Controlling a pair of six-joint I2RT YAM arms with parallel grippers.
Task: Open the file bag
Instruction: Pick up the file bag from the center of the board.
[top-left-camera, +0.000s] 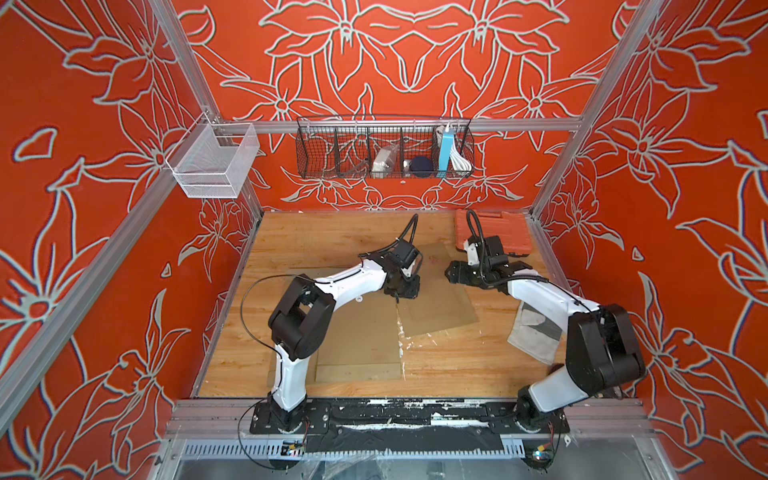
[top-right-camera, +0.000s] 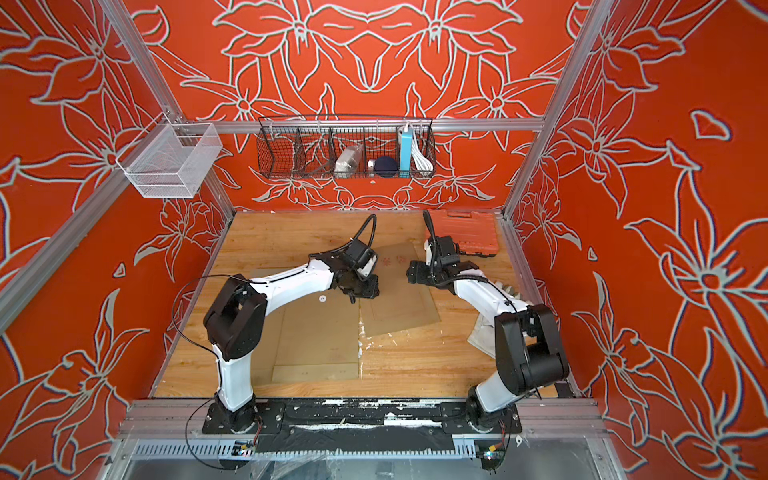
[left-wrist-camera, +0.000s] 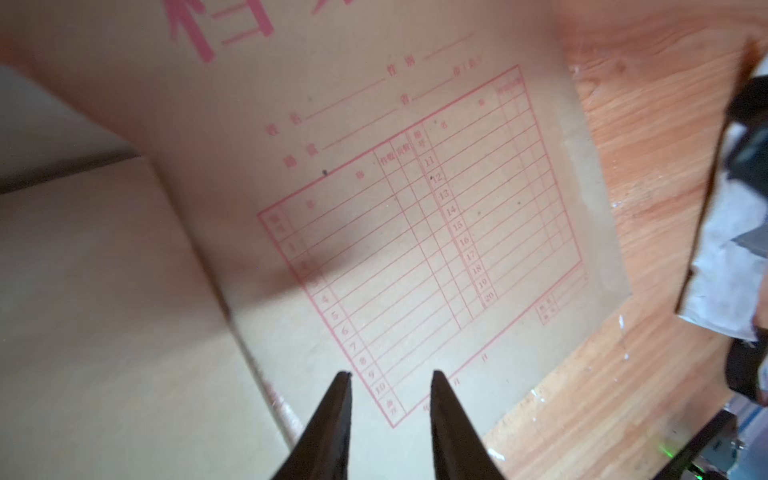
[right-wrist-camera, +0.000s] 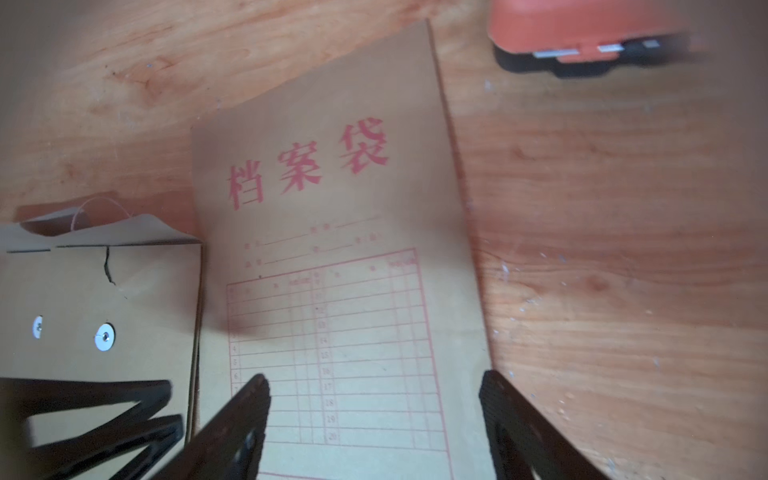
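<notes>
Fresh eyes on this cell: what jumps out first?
Red floral walls wrap the whole cell. Mid-table, the left arm and right arm lean in over two kraft bags: the printed file bag with red characters and a grid, and the buttoned file bag next to it. An orange case sits at the far right corner of the table; a black wire basket hangs on the back wall.

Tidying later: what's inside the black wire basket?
A white packet, dark blue round thing, light blue box and white cable. Anything behind or beneath them is covered.
</notes>
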